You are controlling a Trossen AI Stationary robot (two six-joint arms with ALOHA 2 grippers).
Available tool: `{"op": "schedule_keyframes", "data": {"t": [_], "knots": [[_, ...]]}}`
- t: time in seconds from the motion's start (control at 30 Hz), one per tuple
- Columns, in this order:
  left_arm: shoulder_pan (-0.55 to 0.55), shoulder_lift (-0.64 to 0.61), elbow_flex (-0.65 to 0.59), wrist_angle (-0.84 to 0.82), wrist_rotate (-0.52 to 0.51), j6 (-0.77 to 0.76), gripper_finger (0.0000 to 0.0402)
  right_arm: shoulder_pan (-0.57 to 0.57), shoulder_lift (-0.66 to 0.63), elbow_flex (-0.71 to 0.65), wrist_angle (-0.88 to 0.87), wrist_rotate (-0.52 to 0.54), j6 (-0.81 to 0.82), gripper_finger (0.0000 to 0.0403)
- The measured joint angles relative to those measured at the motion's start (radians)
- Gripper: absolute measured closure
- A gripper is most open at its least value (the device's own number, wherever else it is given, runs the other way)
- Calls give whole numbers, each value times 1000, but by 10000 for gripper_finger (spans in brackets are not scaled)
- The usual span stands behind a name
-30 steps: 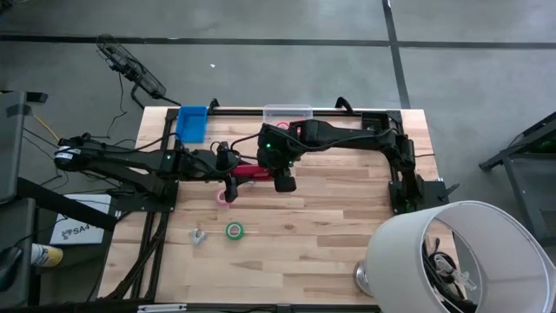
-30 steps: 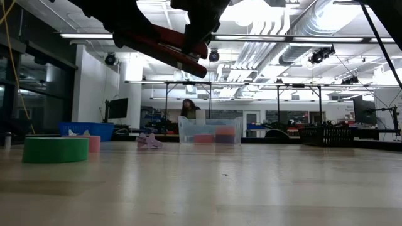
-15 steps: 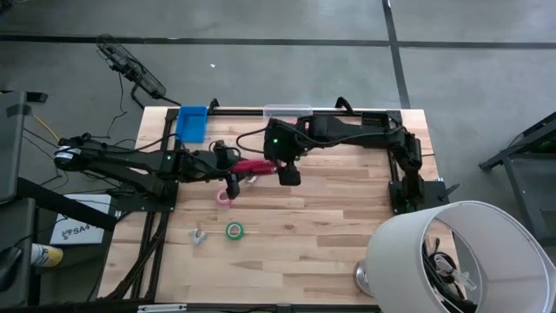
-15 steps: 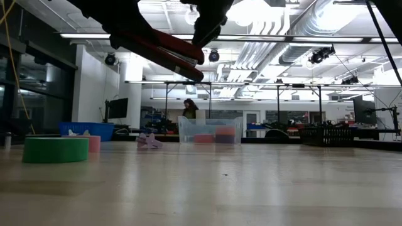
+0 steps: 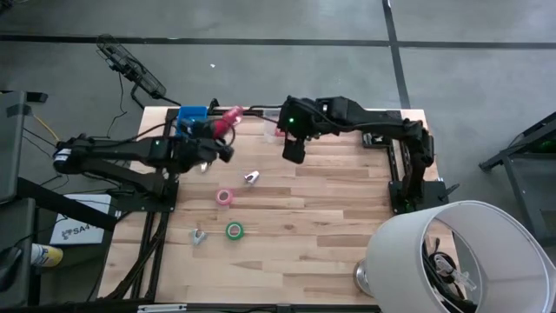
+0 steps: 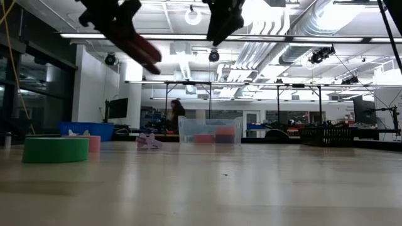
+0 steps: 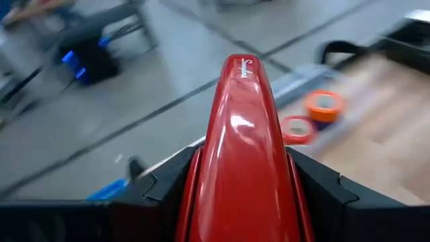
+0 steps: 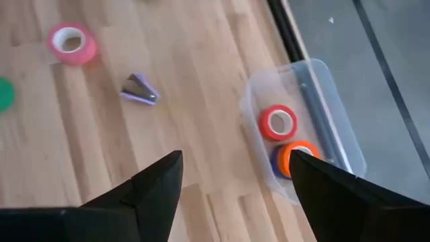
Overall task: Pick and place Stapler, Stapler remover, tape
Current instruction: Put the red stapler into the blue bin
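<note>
The red stapler (image 5: 231,116) is up in the air at the table's far edge, between the blue bin (image 5: 191,122) and the clear container (image 5: 274,112). My left gripper (image 5: 217,130) is shut on it. My right gripper (image 5: 294,149) hangs open and empty to its right, above the table near the clear container (image 8: 316,128). A pink tape roll (image 5: 225,197) and a green one (image 5: 234,230) lie flat on the table. One silvery staple remover (image 5: 252,177) lies mid-table, and another (image 5: 199,236) lies near the green roll. My left gripper pinches the stapler's two long sides (image 7: 201,181) between its two fingers. The stapler lies along the fingers, and its front end (image 7: 245,67) sticks out ahead of them. It is lifted clear of the table, slanting slightly downward (image 6: 141,50).
The clear container holds a red roll (image 8: 279,123) and an orange roll (image 8: 295,156). A white lampshade (image 5: 456,256) stands at the near right corner. Bare wood lies to the right of the rolls.
My right gripper has opened, let go of the stapler, and risen toward the far right, over by the clear container. My left gripper has carried the stapler up and toward the far left, turning it to point at the far edge. A staple remover now shows mid-table.
</note>
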Motion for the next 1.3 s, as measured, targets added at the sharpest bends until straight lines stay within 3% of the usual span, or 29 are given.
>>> {"op": "schedule_keyframes", "data": {"t": [0.17,0.43,0.67,0.87,1.2,1.3], "knots": [[142,-8,0,-115,-5,-147,210,-21,-1,-1,-11,-4,19,139],[415,-6,-14,-206,103,-223,210,-37,-1,-1,-4,21,7,139],[616,-4,-106,-135,213,-226,210,-47,-1,-1,11,29,-29,139],[764,-4,-224,47,306,-208,210,-63,0,-1,11,29,-65,139],[884,2,-299,175,359,-120,210,-97,1,-1,13,-8,-112,139],[880,27,-300,166,321,-97,210,-104,1,-1,14,-8,-119,139]]}}
